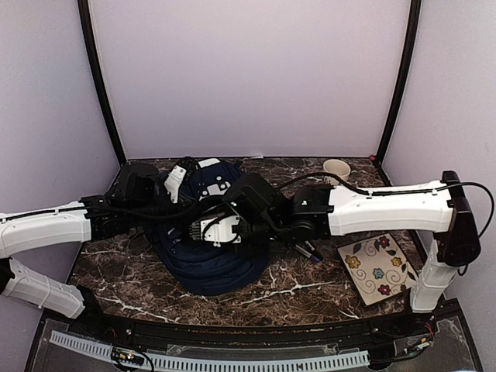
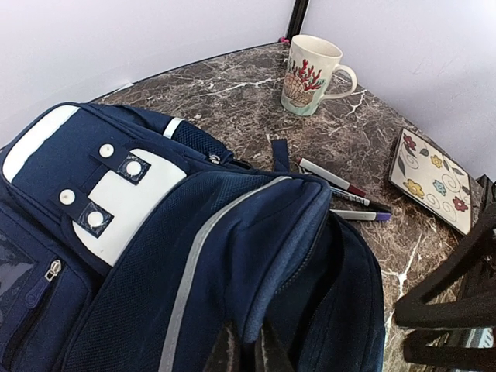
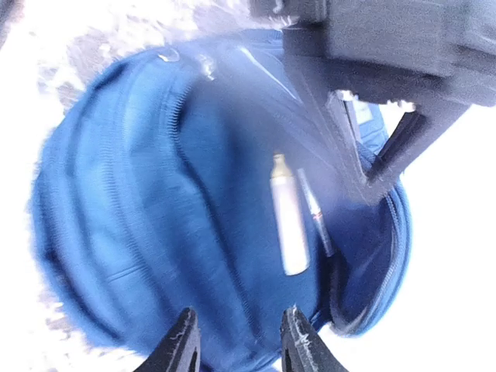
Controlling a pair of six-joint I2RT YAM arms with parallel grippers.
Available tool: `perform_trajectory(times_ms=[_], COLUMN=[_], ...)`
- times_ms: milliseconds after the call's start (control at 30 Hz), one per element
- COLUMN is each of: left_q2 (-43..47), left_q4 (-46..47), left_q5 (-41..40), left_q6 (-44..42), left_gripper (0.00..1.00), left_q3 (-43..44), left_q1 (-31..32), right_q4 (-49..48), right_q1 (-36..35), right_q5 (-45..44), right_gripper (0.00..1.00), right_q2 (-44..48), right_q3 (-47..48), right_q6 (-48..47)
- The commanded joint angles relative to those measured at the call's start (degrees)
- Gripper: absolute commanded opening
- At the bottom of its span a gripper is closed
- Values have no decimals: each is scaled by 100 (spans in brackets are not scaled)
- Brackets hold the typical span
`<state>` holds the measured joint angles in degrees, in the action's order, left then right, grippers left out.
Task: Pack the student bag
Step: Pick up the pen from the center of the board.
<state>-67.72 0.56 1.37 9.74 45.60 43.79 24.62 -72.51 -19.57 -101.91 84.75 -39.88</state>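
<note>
My large navy blue fabric backpack (image 1: 211, 267) lies with its long axis near-to-far, white patch (image 1: 209, 164) far. My left claw (image 2: 246, 345) is clamped on its rim; my right claw (image 3: 239, 325) hangs apart.

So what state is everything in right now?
student bag, lying down, one pocket open
silver tube, lying inside the open pocket
left gripper, shut on the bag's opening edge
right gripper, open, empty
mug, upright
pens, lying loose beside bag
floral plate, lying flat
</note>
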Motion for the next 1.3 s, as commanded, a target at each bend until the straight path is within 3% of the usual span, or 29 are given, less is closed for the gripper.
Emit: perform_trajectory(times_ms=[0, 133, 267, 467, 633, 1267], left_q2=[-154, -280, -319, -330, -295, -300], left_q4=[821, 875, 843, 680, 676, 603], left_q5=[160, 275, 321, 363, 385, 505], left_q6=[99, 72, 111, 127, 151, 216], left_gripper=[0, 0, 0, 0, 0, 0], left_q3=[176, 226, 249, 327, 322, 300], left_q1=[-89, -123, -155, -168, -178, -179], right_q4=[956, 1107, 1264, 1496, 1672, 1653], right_q1=[-15, 355, 1217, 2575, 3311, 3931], right_q5=[740, 1086, 1890, 2266, 2339, 1975], right_gripper=[36, 35, 34, 31, 30, 30], right_q2=[558, 982, 1247, 1027, 375, -1153], right_q3=[-551, -1293, -1754, -1662, -1288, -531], right_q6=[795, 1043, 1224, 1573, 1869, 2310])
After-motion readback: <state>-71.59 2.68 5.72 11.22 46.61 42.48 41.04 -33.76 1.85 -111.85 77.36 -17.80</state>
